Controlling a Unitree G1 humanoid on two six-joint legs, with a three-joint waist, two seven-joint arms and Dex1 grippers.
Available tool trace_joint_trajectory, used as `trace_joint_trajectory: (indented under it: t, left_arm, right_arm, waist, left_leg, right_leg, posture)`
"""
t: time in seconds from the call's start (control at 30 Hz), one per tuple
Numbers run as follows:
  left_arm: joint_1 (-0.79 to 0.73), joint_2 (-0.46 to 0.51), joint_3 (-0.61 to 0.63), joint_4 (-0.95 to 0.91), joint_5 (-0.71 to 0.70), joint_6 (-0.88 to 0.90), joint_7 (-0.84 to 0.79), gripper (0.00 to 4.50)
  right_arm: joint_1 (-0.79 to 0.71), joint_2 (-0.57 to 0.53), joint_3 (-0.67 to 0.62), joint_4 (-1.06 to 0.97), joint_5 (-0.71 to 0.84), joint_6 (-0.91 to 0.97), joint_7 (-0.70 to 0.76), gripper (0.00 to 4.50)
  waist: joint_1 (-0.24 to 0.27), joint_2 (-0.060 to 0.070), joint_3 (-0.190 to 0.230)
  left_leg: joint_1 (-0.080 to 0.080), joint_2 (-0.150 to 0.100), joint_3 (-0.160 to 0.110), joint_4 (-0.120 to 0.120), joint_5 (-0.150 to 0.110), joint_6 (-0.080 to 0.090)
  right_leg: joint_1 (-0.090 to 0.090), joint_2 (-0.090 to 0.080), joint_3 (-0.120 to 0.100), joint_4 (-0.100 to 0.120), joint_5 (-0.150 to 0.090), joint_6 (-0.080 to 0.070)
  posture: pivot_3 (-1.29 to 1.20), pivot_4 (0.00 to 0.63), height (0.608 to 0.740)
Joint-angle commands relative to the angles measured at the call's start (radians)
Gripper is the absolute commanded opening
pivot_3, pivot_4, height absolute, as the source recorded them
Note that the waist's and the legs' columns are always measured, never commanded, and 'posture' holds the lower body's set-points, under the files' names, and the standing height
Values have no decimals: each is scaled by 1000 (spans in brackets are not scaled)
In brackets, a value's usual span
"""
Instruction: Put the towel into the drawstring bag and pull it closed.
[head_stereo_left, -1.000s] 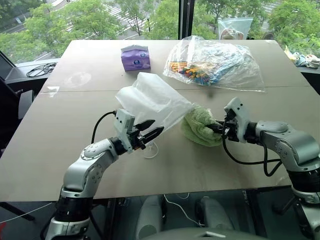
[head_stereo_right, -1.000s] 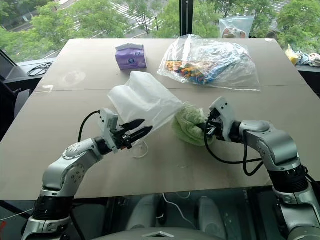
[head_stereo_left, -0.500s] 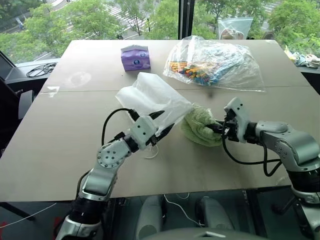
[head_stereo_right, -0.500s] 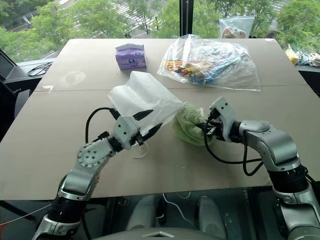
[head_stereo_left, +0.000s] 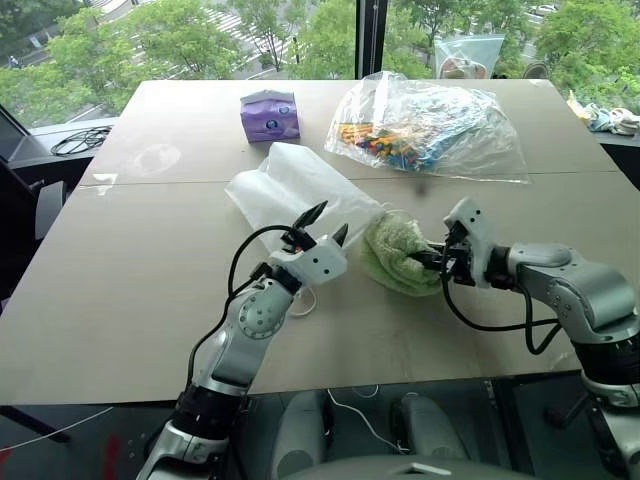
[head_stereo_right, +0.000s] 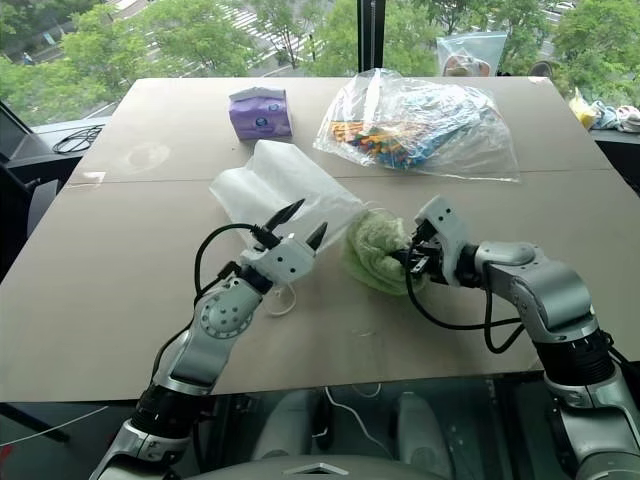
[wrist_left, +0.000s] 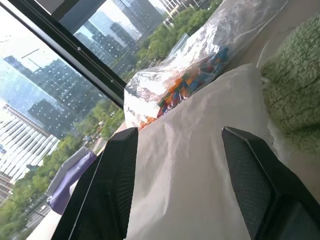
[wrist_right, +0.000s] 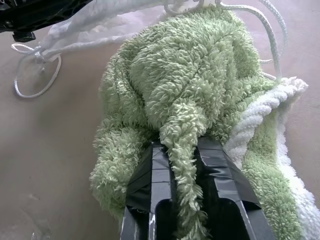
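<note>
Towel (wrist_right: 190, 80) green, white edge; drawstring bag (head_stereo_left: 290, 190) white; tissue pack (head_stereo_left: 269, 113) apparently purple.

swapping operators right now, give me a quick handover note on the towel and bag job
Left tool: open, empty, hovering at the near edge of the drawstring bag.
Right tool: shut on a fold of the green towel.
Bag lies flat on the table, its cords loose by the mouth; the towel sits at that mouth, mostly outside.
Done: towel gripped and brought to the bag.
Left: open the mouth, push the towel in, pull the cords tight.
</note>
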Motion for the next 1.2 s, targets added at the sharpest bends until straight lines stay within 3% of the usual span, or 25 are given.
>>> trace_joint_trajectory:
  t: [0.03, 0.27, 0.37, 0.87, 1.2]
  left_arm:
    - [19, 10, 10, -26, 55, 1, 37, 2708]
    - [61, 3, -17, -75, -52, -10, -76, 2708]
    - [55, 0, -20, -64, -35, -11, -75, 2708]
    - [15, -14, 22, -17, 126, 47, 98, 2708]
    - [26, -40, 84, -47, 157, 110, 174, 2708]
  right_arm:
    - [-27, -12, -5, -18, 6, -8, 14, 0]
    - [-38, -3, 2, -19, 9, -1, 11, 0]
    - [-36, -1, 3, -21, 10, 0, 10, 0]
    - [-35, 1, -1, -21, 8, -2, 7, 0]
    - [-45, 1, 8, -5, 2, -15, 18, 0]
  waist:
    - [0, 0, 0]
    - [0, 0, 0]
    - [0, 0, 0]
    - [0, 0, 0]
    - [0, 0, 0]
  left_leg:
    - [0, 0, 0, 0, 0, 0]
    - [0, 1, 0, 0, 0, 0]
    - [0, 2, 0, 1, 0, 0]
    - [0, 1, 0, 3, 0, 0]
    - [0, 1, 0, 4, 0, 0]
  right_leg:
    - [0, 0, 0, 0, 0, 0]
    - [0, 0, 0, 0, 0, 0]
    - [0, -1, 0, 0, 0, 0]
    - [0, 0, 0, 2, 0, 0]
    - [0, 0, 0, 2, 0, 0]
  posture:
    - [0, 150, 740]
    - [0, 150, 740]
    - [0, 150, 740]
    - [0, 150, 740]
    - [0, 150, 740]
